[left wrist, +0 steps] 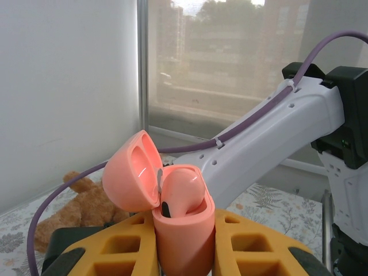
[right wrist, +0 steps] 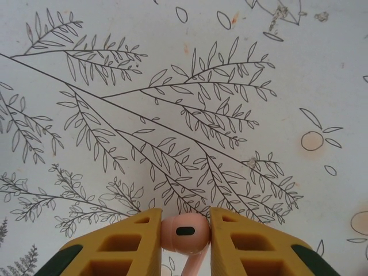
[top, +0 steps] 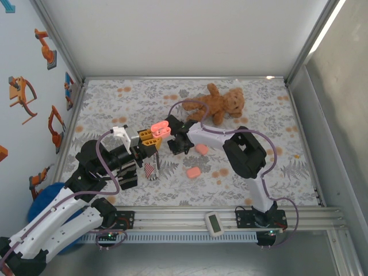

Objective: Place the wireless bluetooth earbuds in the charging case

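Yellow left fingers [left wrist: 115,253], clamped on an upright pink charging case [left wrist: 184,230]; I see its lid hinged open to the left and one earbud [left wrist: 183,190] seated inside. Right fingers [right wrist: 123,241], closed on a second earbud [right wrist: 185,231], held above the leaf-print surface [right wrist: 172,86], just beside the open case in my overhead view. Two spare cases [top: 202,149] [top: 193,172], lying on the surface near the right arm. Teddy bear [top: 221,103], far side.
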`<action>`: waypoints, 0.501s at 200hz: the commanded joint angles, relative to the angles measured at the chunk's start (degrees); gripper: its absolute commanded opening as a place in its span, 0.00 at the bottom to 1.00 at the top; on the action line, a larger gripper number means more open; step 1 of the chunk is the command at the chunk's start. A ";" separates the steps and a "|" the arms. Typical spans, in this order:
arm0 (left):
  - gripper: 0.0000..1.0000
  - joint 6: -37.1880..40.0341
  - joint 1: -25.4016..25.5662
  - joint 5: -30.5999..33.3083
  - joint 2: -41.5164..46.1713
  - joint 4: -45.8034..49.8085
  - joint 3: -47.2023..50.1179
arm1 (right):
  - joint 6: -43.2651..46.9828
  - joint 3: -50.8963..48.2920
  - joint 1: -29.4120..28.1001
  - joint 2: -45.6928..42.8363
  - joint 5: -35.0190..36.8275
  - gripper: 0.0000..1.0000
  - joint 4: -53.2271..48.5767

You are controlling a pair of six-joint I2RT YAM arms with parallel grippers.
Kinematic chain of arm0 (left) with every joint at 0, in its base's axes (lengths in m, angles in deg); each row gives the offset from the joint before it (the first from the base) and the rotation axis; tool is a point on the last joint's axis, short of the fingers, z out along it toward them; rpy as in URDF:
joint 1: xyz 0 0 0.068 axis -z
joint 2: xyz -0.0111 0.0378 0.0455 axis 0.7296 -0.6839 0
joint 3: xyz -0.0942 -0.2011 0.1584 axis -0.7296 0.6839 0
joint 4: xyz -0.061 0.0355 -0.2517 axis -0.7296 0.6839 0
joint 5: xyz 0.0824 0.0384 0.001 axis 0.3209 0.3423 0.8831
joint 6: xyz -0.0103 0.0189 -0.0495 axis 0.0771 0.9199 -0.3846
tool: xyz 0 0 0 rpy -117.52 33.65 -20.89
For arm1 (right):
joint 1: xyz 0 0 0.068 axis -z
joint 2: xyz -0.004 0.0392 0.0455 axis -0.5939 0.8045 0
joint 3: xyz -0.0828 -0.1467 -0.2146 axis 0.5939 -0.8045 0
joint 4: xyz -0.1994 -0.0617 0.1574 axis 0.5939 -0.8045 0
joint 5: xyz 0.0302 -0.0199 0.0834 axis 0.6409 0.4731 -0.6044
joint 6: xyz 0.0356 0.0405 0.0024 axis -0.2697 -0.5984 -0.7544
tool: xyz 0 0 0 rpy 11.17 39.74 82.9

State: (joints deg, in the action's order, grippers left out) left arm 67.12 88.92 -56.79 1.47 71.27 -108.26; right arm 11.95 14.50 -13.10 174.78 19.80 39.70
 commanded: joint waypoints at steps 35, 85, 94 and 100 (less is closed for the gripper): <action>0.00 0.43 0.21 0.37 0.79 -0.38 -1.62 | 0.32 -2.66 0.14 -8.03 3.03 0.24 0.05; 0.00 -0.15 0.21 0.21 0.61 -0.95 -1.38 | 1.06 -6.70 0.15 -18.71 7.19 0.23 1.52; 0.00 -0.38 0.26 0.11 0.44 -1.42 -1.27 | 1.25 -7.33 0.14 -20.98 8.12 0.23 1.94; 0.00 -0.56 0.21 0.03 0.31 -1.60 -1.23 | 1.42 -7.75 0.14 -22.56 8.50 0.23 2.34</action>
State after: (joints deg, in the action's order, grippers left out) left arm 67.07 88.92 -56.79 1.65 71.27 -108.26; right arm 12.17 8.05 -13.10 158.85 24.39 40.03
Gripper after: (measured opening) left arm 0.216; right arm 0.237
